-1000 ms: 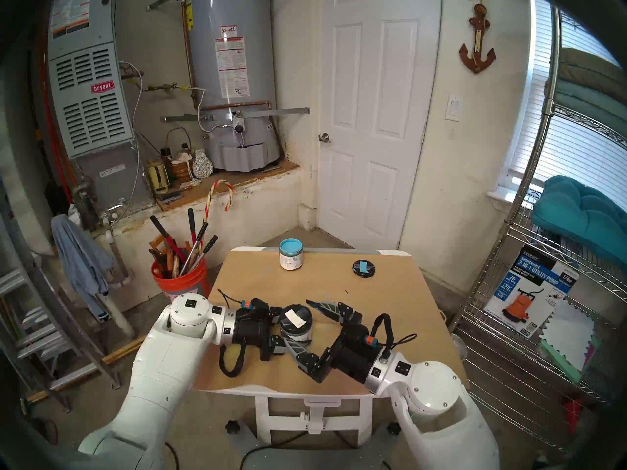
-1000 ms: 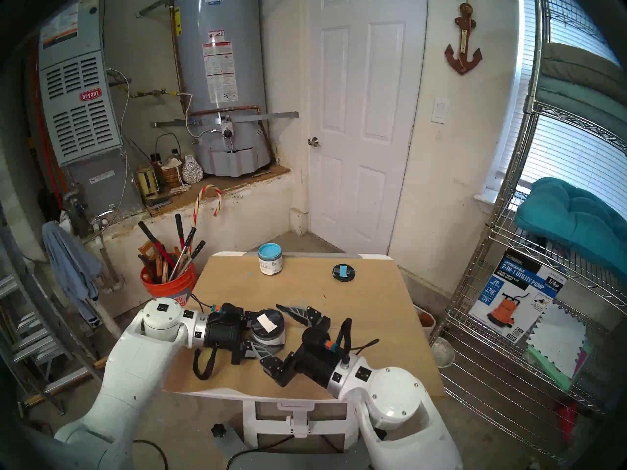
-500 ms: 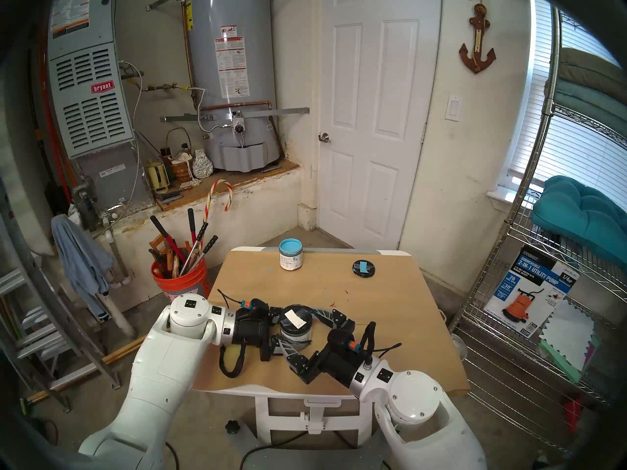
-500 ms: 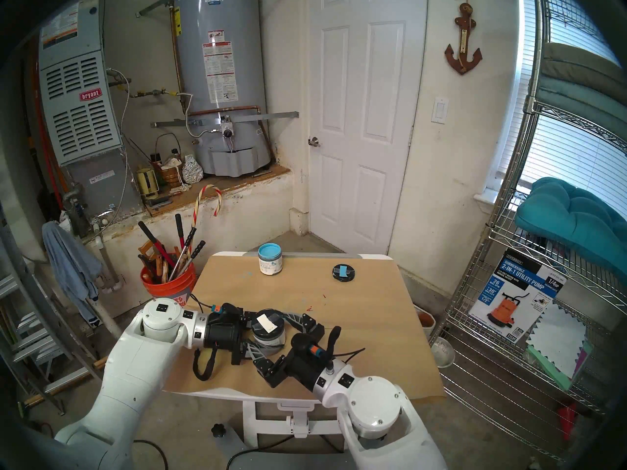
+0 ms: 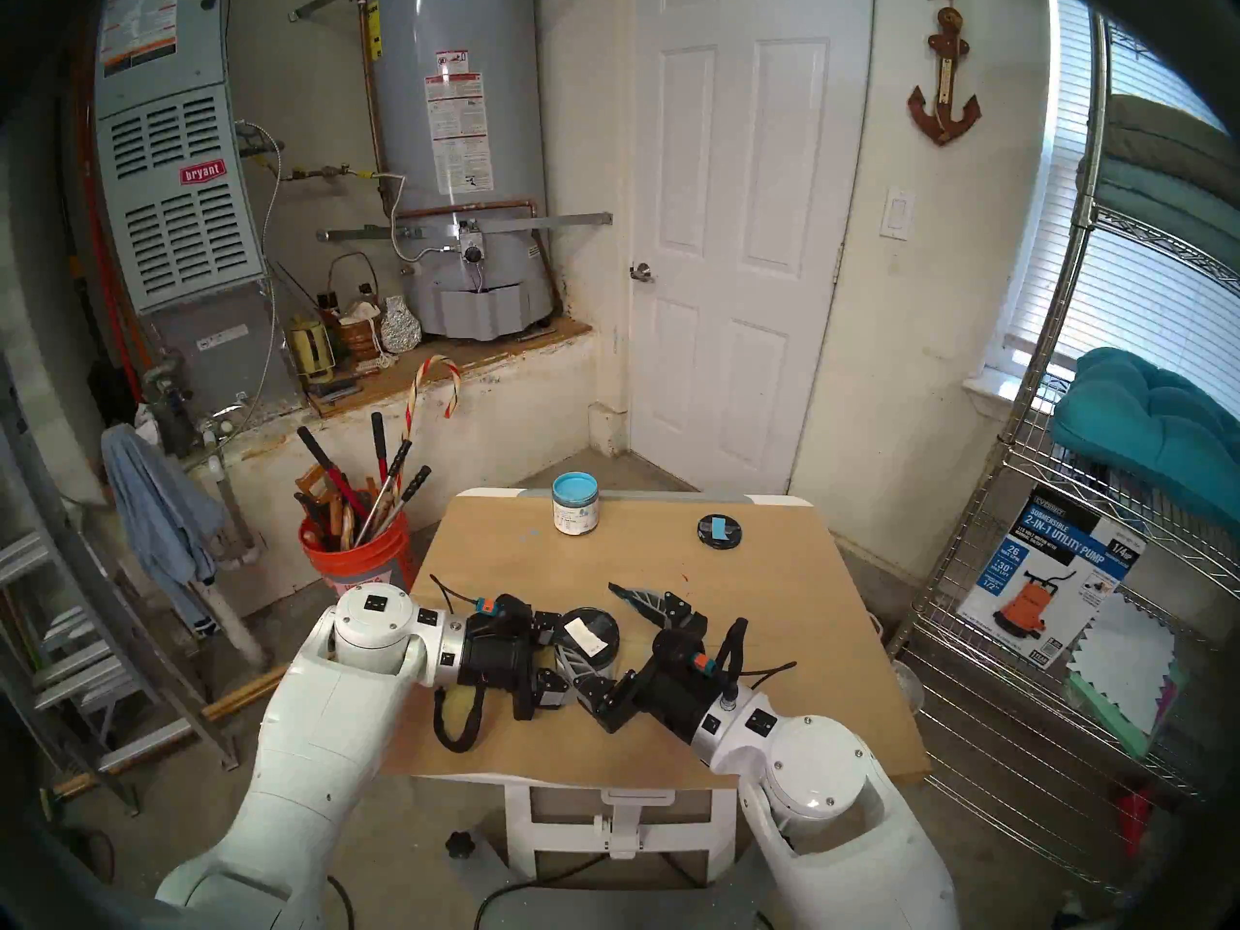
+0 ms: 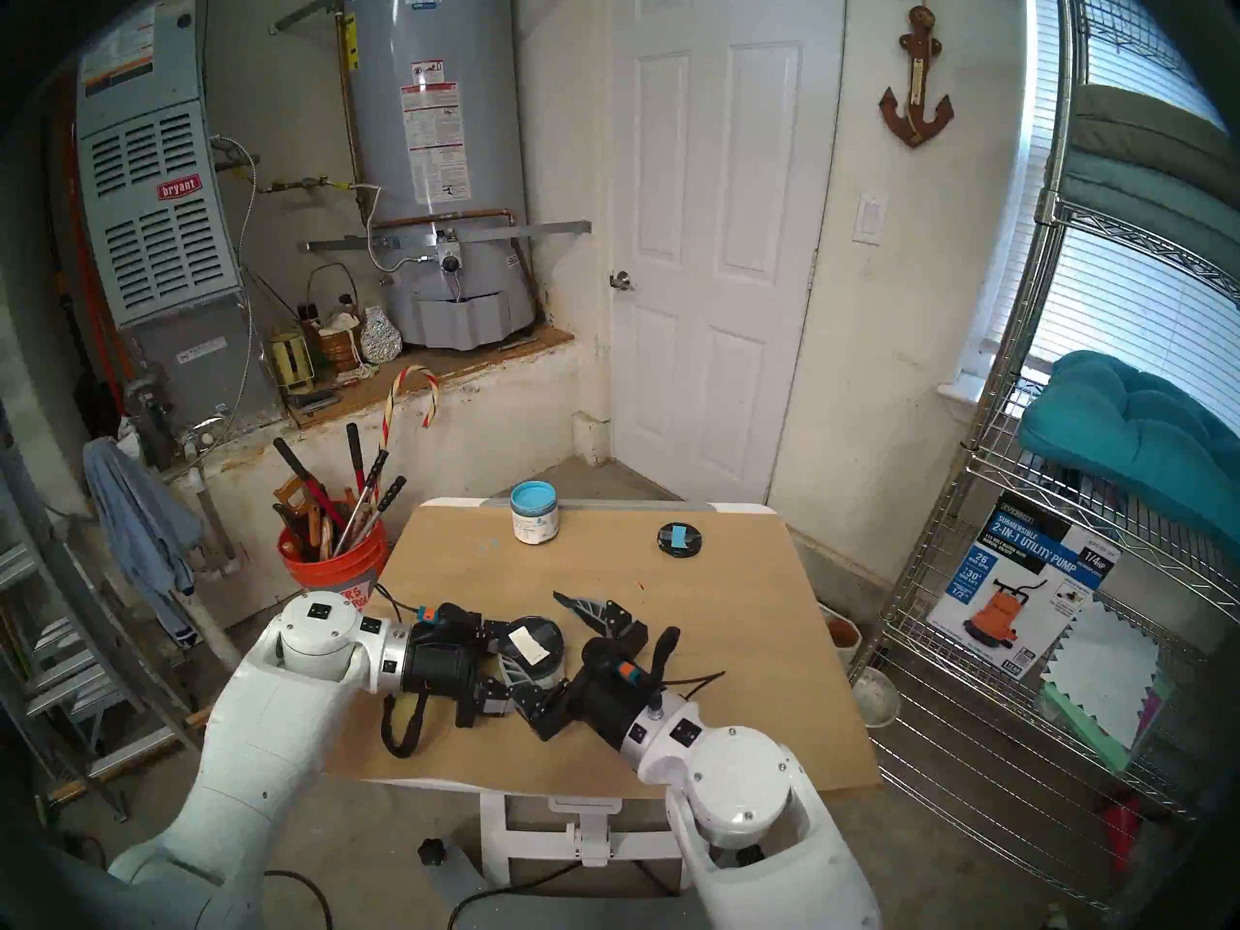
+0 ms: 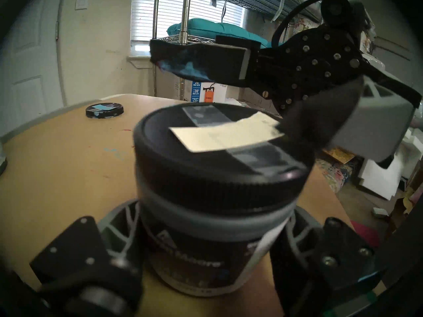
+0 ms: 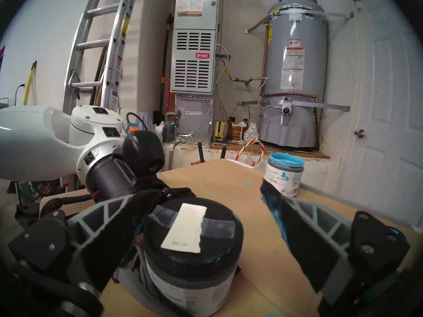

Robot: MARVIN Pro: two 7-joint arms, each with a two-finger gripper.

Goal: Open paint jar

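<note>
The left tool [image 5: 582, 663] is clenched around the body of the paint jar [image 5: 589, 647] near the centre of the surface [image 5: 771, 573], so it cannot turn. The right tool [image 5: 621, 640] – released, jaws wide – flanks the lid [image 8: 194, 232] from 4 o'clock, probably to unscrew it.

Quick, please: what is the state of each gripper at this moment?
Left gripper: shut on the paint jar, gripping its body below the black lid.
Right gripper: open, fingers either side of the lid, not closed on it.
</note>
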